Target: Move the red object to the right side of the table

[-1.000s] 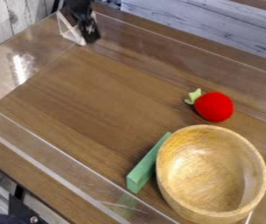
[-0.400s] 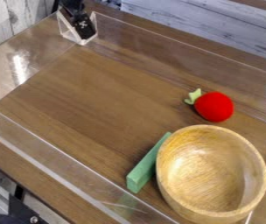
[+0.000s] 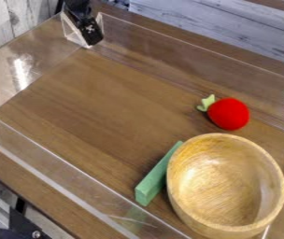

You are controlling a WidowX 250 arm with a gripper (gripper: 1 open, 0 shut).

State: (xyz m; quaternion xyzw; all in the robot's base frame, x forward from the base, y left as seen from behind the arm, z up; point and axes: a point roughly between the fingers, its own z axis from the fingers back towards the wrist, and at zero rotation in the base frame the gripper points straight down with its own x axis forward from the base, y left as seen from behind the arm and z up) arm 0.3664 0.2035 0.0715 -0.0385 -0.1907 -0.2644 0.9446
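The red object, a small round toy fruit with a green leaf, lies on the right part of the table, just beyond the wooden bowl. My gripper is at the far left corner, well away from the fruit, pointing steeply down. Its fingers stand apart, open, with nothing between them.
A large wooden bowl sits at the near right. A green block leans along the bowl's left side. Clear acrylic walls edge the tabletop, with one running close behind the gripper.
The gripper's fingers have spread apart since the earliest frame. The hand has stayed in the far left corner, and the fruit, bowl and block have not moved.
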